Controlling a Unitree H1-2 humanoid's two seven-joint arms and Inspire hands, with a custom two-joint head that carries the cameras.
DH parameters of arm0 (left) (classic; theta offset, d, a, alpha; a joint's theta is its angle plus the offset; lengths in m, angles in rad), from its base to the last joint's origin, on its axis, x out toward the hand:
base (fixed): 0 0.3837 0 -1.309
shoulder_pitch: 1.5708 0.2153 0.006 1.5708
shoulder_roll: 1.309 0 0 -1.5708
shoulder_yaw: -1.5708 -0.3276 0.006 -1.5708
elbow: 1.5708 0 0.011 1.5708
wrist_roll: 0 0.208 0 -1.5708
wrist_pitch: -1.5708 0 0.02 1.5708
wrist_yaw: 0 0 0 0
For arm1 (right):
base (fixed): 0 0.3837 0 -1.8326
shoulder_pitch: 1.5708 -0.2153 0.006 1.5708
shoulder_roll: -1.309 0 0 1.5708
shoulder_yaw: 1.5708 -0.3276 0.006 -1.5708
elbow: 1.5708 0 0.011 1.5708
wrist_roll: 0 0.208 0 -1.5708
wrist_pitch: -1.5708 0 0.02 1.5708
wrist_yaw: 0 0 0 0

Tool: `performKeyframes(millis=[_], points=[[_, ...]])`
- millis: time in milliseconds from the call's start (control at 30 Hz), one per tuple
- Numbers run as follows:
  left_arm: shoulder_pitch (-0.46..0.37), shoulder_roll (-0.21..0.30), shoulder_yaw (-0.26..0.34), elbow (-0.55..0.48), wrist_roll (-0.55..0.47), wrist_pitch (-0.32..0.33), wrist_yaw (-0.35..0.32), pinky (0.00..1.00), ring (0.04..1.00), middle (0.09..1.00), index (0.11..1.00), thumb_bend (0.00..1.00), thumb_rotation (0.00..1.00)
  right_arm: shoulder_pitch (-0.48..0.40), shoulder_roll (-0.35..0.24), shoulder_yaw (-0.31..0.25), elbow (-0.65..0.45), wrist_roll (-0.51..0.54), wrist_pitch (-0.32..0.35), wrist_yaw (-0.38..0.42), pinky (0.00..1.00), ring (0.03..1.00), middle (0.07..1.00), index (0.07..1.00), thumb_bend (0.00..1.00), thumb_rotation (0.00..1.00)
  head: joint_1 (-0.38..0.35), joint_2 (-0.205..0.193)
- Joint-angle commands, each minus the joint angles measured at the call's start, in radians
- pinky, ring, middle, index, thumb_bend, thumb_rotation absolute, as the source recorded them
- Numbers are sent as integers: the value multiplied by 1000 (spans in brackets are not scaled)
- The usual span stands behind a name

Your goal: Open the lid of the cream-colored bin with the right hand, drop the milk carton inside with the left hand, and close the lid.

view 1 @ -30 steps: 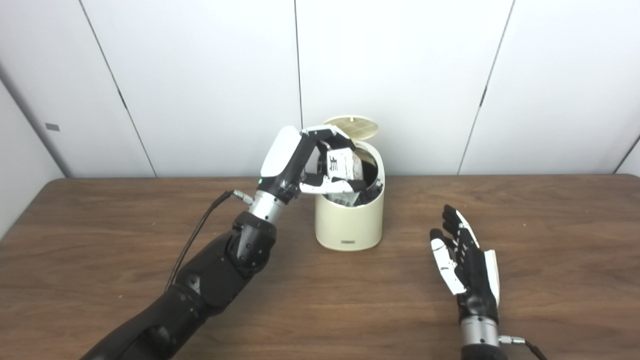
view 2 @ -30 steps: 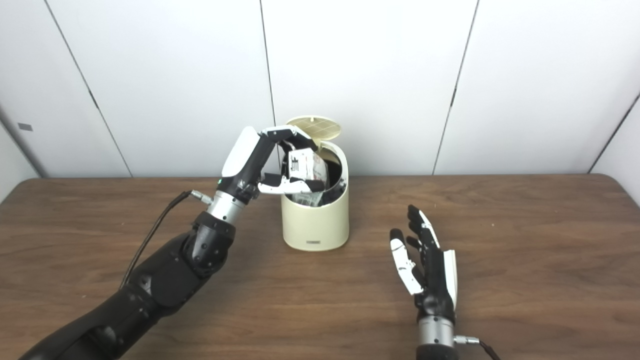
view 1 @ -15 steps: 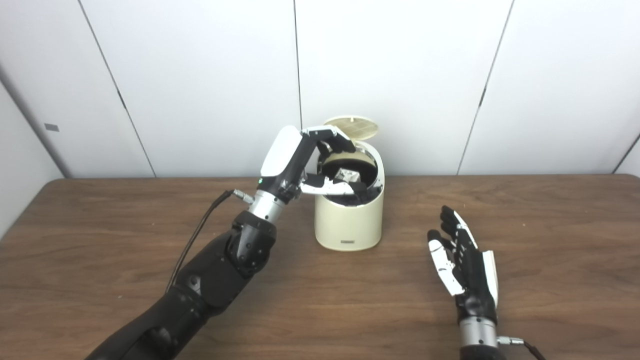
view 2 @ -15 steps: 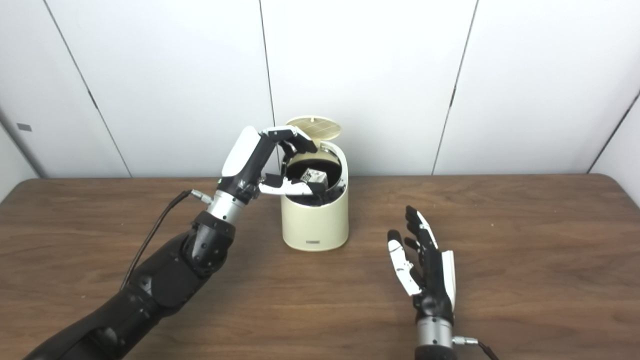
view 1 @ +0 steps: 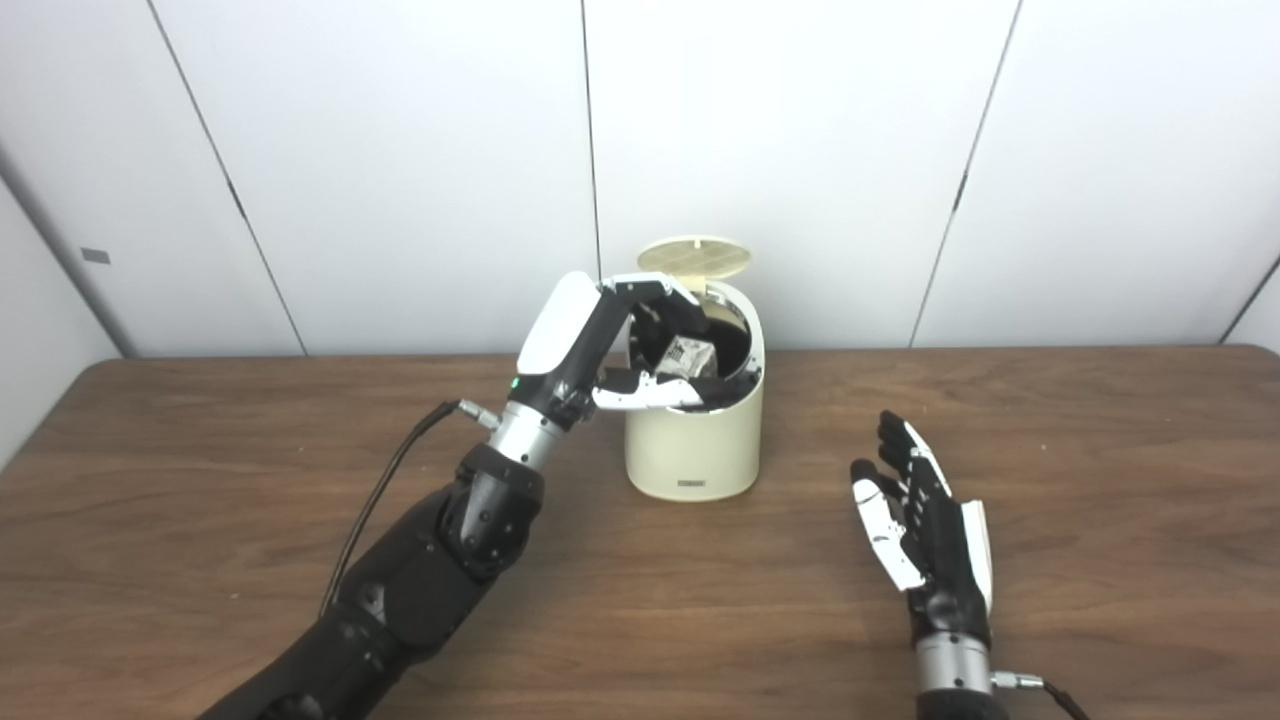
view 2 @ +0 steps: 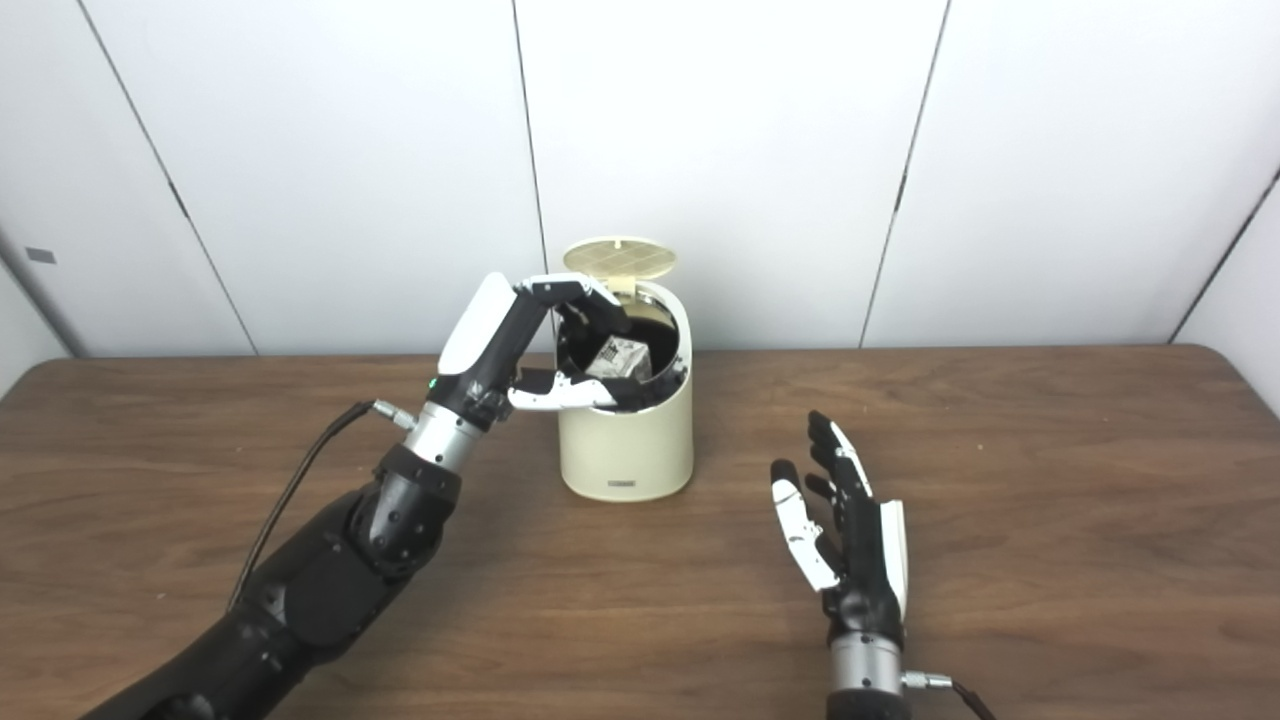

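The cream-colored bin (view 1: 692,450) stands at the middle back of the wooden table, its round lid (view 1: 693,255) tipped up at the rear. The milk carton (view 1: 689,355) lies inside the bin's dark opening, its top showing; it also shows in the right eye view (view 2: 618,355). My left hand (view 1: 640,340) is open at the bin's left rim, fingers arched over the opening and apart from the carton. My right hand (view 1: 925,520) is open and empty, fingers spread, to the right of the bin, above the table.
The brown wooden table (view 1: 200,480) spans the view. A white panelled wall (view 1: 400,150) stands right behind the bin. A black cable (view 1: 390,500) runs along my left forearm.
The carton left my left hand and dropped into the bin. My left hand has since pulled back a little toward me. The camera shifted slightly.
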Motion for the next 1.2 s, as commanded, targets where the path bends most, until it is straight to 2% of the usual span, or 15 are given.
performKeyframes(millis=[0,100,233,400,467,533,667,700,733,867,933,967,1067,1167], points=[[-16,8,58,-83,-7,-16,11,457,535,553,547,494,972,13,1,5,18,-5,-22,-2,810,887,886,868,150,636,1,0],[46,3,124,-193,-47,-16,-10,447,536,557,564,465,994,11,1,4,21,-5,-22,-5,805,882,880,865,147,638,2,-1],[130,-8,219,-322,-131,-15,-77,469,558,576,584,419,876,7,-6,1,26,0,-25,-1,812,884,881,862,165,664,1,0],[250,-30,335,-435,-200,-15,-152,486,573,592,591,399,880,2,-18,13,20,-40,-31,-14,803,878,876,862,165,657,-5,1],[296,-44,367,-455,-228,-13,-182,493,583,604,604,395,910,-5,-26,20,24,-62,-44,-24,794,872,874,860,173,679,-7,1],[348,-53,393,-472,-262,-7,-216,514,615,643,649,407,881,-12,-37,33,18,-103,-49,-33,802,883,884,869,212,818,-10,0],[431,-79,439,-495,-347,20,-276,559,660,695,703,439,833,-30,-64,54,-36,-172,-45,-35,810,889,894,881,255,924,-18,1],[456,-85,448,-501,-366,33,-291,616,709,746,759,505,845,-39,-78,62,-60,-201,-49,-33,825,897,912,895,311,951,-19,1],[470,-91,456,-506,-375,43,-303,642,728,765,780,525,846,-45,-87,67,-75,-220,-53,-32,837,902,917,898,329,963,-20,0],[525,-112,468,-504,-393,68,-358,701,783,817,833,526,852,-92,-134,86,-139,-293,-70,-31,869,916,914,893,332,930,-30,4],[550,-124,469,-500,-389,78,-377,727,797,832,844,525,861,-128,-160,91,-148,-312,-102,-41,844,907,901,873,349,869,-34,6],[561,-129,468,-500,-387,89,-385,737,804,836,848,523,868,-146,-172,92,-164,-329,-98,-33,841,908,899,868,375,883,-36,7],[580,-144,472,-502,-383,126,-407,781,827,855,871,528,893,-204,-210,98,-229,-377,-47,34,838,912,903,886,467,979,-35,14],[594,-154,477,-510,-378,158,-425,807,844,868,885,515,906,-272,-245,104,-299,-412,31,152,868,952,925,906,529,998,-30,19]])
